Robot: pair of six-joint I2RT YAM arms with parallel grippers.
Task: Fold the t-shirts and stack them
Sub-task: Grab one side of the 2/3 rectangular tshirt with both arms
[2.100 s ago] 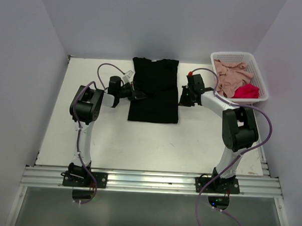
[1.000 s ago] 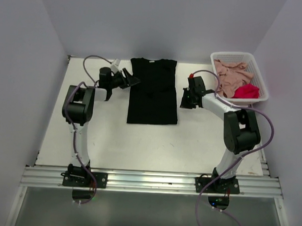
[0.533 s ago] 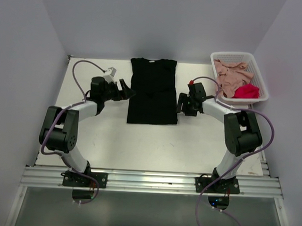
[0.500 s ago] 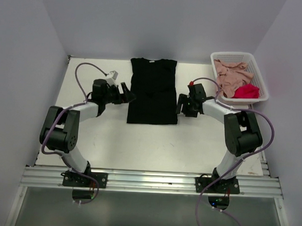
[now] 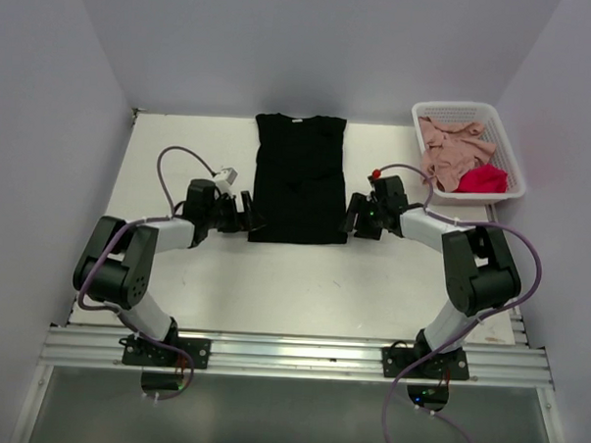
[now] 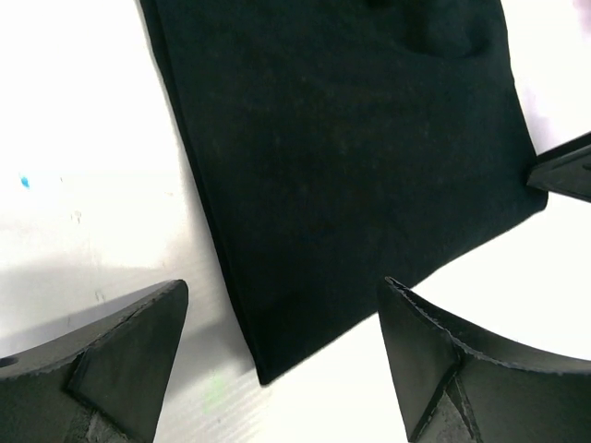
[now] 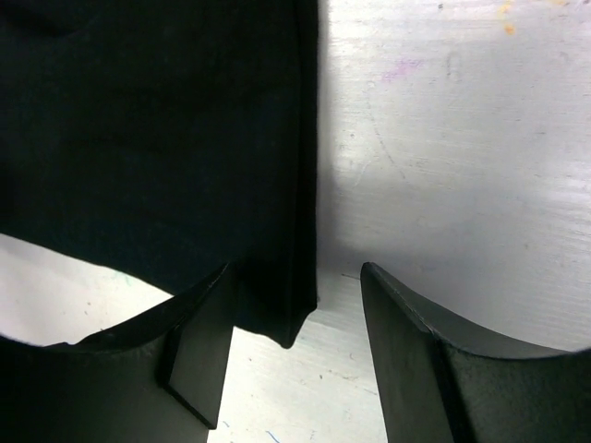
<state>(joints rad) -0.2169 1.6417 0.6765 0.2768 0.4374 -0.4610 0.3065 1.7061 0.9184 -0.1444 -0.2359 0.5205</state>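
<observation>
As the black t-shirt (image 5: 299,178) lies flat, my left hand (image 5: 245,219) and right hand (image 5: 353,216) hover spread at its near corners.

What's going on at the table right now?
Both arms are at the black t-shirt, which lies flat on the table. The left gripper and right gripper are open, one at each near corner, holding nothing. The pink shirt and red shirt lie in the basket.
</observation>
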